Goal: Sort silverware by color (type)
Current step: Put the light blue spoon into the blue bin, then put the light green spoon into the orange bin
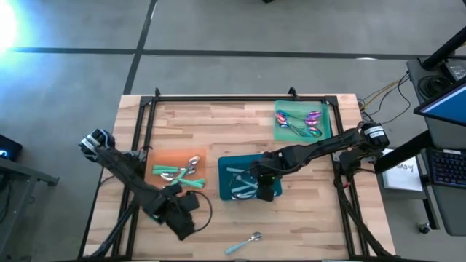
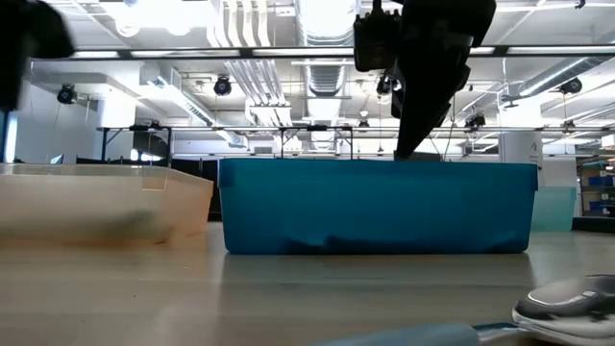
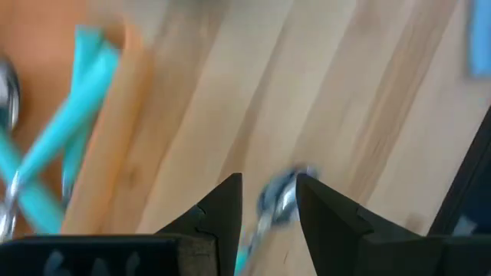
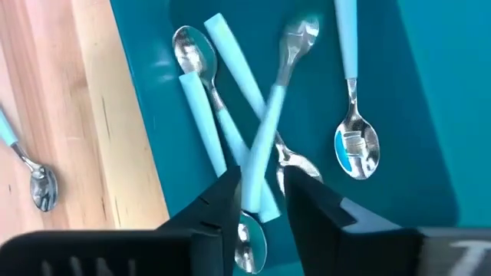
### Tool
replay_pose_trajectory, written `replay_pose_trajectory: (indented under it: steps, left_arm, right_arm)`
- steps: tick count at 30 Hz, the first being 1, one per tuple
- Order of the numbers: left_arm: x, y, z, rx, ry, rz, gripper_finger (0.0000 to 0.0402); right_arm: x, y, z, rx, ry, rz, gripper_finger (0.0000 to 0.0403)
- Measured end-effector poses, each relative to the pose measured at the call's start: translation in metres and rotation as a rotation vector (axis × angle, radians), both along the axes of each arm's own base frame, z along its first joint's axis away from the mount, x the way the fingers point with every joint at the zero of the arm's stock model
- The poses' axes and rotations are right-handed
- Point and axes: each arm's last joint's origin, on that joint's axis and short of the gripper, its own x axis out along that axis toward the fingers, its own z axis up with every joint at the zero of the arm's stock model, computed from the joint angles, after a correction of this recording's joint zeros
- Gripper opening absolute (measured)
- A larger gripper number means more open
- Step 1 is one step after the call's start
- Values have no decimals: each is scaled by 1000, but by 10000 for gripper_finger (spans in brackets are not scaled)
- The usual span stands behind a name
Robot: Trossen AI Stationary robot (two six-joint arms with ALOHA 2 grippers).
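The silverware lies in three trays. Teal-handled pieces are in the orange tray [image 1: 162, 160] and in the teal tray [image 1: 227, 166]; purple ones are in the green tray [image 1: 285, 131]. My left gripper [image 1: 178, 211] hangs over bare wood near the orange tray, part open above a teal-handled piece [image 3: 280, 201]. My right gripper [image 4: 262, 180] is open over the teal tray, pointing down. A blurred teal-handled piece [image 4: 268, 115] slants between its fingertips, above several spoons [image 4: 353, 146] that lie flat on the tray floor. My left gripper is empty, its two fingers above the teal-handled piece. The head shows between the fingertips and the handle [image 3: 245, 259] runs back between them. The piece lies on the wood. My right gripper's fingers [image 4: 222, 192] stand on either side of the blurred piece's handle end [image 4: 252, 180]; I cannot tell whether they touch it.
One teal-handled spoon [image 1: 244, 244] lies alone on the wood near the table's near edge, also in the low view [image 2: 567, 303]. A black frame [image 1: 218, 98] runs round the table. Bare wood lies between the trays and at the near right.
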Motion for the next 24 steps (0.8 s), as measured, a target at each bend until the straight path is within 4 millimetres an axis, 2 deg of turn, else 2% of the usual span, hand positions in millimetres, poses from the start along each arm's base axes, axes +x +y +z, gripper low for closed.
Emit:
replay_pose_trajectory:
  steps: [4, 8, 17, 24]
  left_arm:
    - [-17, -8, -2, 5, 96, -3, 107]
    - [-28, -15, -6, 5, 119, -41, 107]
    - [-40, -18, -30, -25, 181, -180, 107]
    - [-42, -17, -44, -40, 170, -225, 107]
  right_arm:
    - [0, 0, 0, 0, 0, 0, 108]
    - [0, 0, 0, -1, -2, 3, 126]
    - [1, 1, 2, 23, -9, 16, 132]
    - [1, 1, 2, 22, -10, 18, 132]
